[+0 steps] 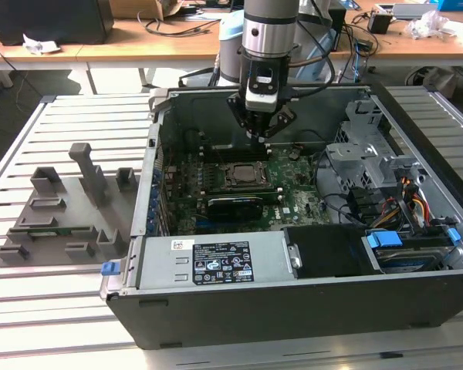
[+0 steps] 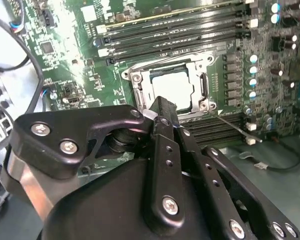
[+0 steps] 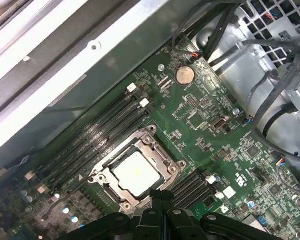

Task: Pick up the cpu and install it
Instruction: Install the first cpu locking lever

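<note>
Slatted table (image 1: 46, 308) below, we find the cpu (image 3: 135, 172) lying flat in its metal socket (image 3: 149, 140) on the green motherboard (image 3: 190, 145), memory slots (image 3: 105, 125) on both sides, all within the open case (image 1: 293, 308). Our gripper (image 1: 258, 139) hangs above the socket, jaws pressed together, apart from the cpu.

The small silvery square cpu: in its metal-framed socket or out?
In: both wrist views show the silvery cpu lying flat inside the metal socket frame, apart from the shut gripper.
</note>
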Controlling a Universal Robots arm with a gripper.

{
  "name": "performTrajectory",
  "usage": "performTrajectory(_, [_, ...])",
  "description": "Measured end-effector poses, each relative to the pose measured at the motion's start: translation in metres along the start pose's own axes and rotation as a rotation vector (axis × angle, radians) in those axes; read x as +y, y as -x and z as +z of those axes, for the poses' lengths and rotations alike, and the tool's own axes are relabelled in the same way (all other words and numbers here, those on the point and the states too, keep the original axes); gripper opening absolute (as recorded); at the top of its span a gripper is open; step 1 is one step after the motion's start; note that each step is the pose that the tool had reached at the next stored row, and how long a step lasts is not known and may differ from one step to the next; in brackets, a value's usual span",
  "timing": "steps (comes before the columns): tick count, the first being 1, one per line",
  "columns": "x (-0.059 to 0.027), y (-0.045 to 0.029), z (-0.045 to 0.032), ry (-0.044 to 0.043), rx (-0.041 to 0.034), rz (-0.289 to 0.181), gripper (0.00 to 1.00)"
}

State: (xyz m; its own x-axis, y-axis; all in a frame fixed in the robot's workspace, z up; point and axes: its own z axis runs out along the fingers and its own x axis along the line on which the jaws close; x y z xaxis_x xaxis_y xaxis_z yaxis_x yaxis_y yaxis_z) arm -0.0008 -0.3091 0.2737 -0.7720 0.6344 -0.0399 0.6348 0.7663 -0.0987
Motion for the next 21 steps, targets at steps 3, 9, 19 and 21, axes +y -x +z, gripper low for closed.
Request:
performTrajectory(3, [0.0000, 0.0000, 0.0000, 0.0029, -0.0072, -0.073, 0.11])
performTrajectory(9, [0.0000, 0.0000, 0.0001, 0.0061, -0.0146, -0.148, 0.11])
performTrajectory(19, [0.0000, 0.0000, 0.0000, 0.0120, -0.0294, -0.297, 0.11])
performTrajectory(21, [0.0000, 0.0000, 0.0000, 0.0135, -0.0333, -0.336, 0.11])
